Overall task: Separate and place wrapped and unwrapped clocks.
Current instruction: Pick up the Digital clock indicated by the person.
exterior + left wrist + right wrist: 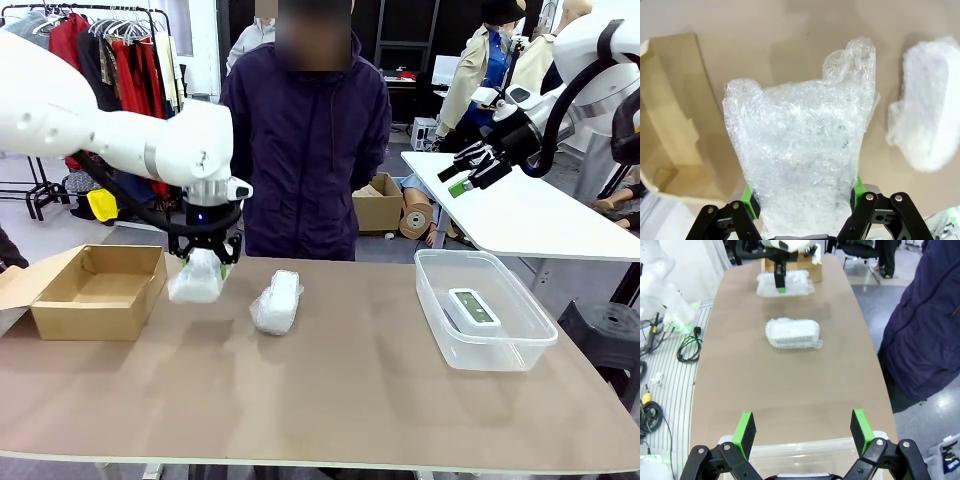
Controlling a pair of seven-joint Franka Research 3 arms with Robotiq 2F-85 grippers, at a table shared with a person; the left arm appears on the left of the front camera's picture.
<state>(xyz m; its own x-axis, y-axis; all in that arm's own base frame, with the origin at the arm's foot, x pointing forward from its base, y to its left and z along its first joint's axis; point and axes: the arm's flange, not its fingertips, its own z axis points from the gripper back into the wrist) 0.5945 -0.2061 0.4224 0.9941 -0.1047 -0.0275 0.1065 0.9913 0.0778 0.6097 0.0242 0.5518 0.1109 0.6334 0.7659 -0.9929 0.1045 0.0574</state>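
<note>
My left gripper (205, 262) clamped on a wrapped clock (196, 280) by the box (95, 295) near the table's far-left corner, second wrapped clock (277, 301) mid-table, bare clock (473, 307) in the tub (520, 345) near the right edge, my right gripper (802, 426) wide above the tub

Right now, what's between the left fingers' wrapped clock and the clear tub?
The other wrapped clock, lying on the table between held wrapped clock and tub; front view.
</note>
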